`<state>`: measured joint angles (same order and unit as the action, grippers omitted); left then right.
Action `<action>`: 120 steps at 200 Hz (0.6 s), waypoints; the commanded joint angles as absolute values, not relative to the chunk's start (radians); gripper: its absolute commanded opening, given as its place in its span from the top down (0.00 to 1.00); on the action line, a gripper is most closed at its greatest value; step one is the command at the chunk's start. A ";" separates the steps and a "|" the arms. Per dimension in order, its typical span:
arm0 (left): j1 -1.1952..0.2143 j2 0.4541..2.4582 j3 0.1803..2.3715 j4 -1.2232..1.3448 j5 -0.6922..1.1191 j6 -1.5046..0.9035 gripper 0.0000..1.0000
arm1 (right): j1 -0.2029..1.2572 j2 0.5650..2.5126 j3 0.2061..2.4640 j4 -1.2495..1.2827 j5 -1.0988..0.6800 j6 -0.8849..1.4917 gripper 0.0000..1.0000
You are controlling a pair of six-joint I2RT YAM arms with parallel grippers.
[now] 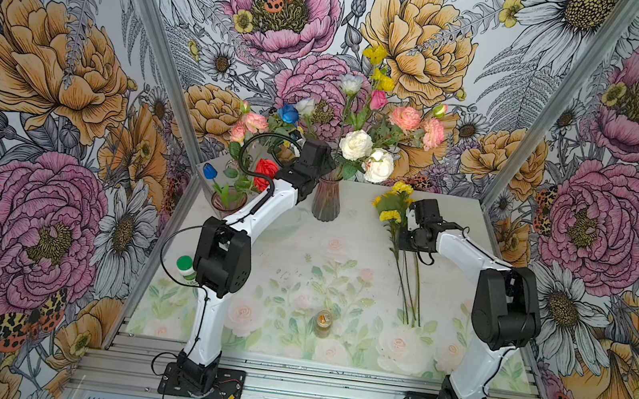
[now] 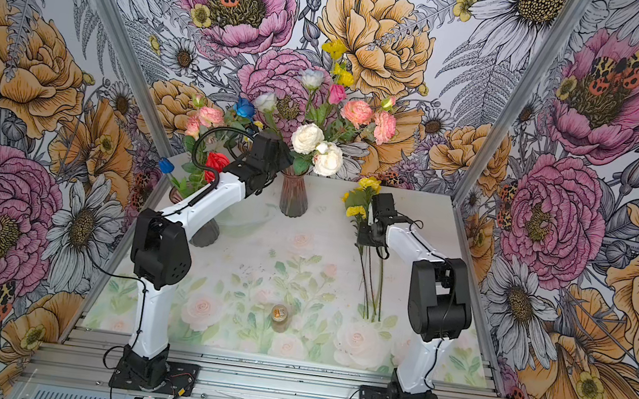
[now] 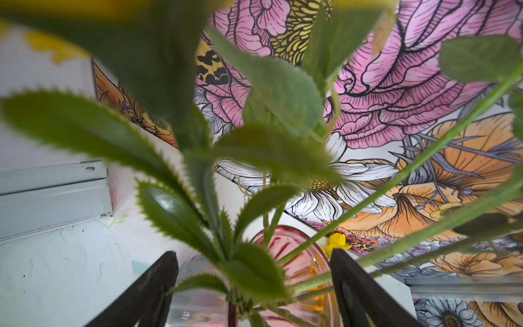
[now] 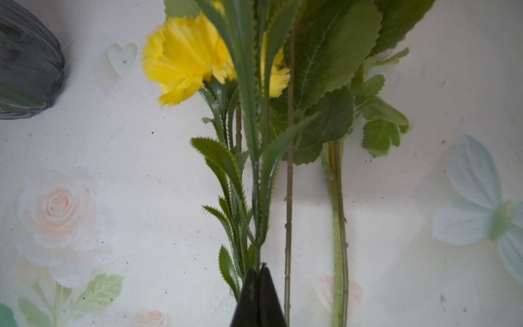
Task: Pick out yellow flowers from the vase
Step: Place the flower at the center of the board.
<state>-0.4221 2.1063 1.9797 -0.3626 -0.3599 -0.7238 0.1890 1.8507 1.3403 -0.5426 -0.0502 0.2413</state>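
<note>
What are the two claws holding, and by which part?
The right gripper pinches a yellow flower by its green stem, below the bloom. The left gripper is open, holding nothing.

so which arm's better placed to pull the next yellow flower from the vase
Left: the left claw stands open around stems at the pink vase mouth. The right claw is shut on a yellow flower stem.

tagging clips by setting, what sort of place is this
Probably a staged robot test cell: two robot arms bolted to an aluminium rail, floral wallpaper on a metal frame, and a vase of flowers on a printed tabletop.
</note>
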 commanded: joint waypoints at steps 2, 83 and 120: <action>-0.414 2.122 2.028 -0.359 -0.402 -0.688 0.20 | 0.188 1.869 1.376 -0.548 -0.039 0.226 1.00; -0.396 2.109 2.008 -0.358 -0.406 -0.649 0.39 | 0.189 1.872 1.370 -0.551 -0.029 0.238 0.59; -0.391 2.096 1.988 -0.357 -0.403 -0.643 0.46 | 0.189 1.849 1.358 -0.551 -0.005 0.240 0.43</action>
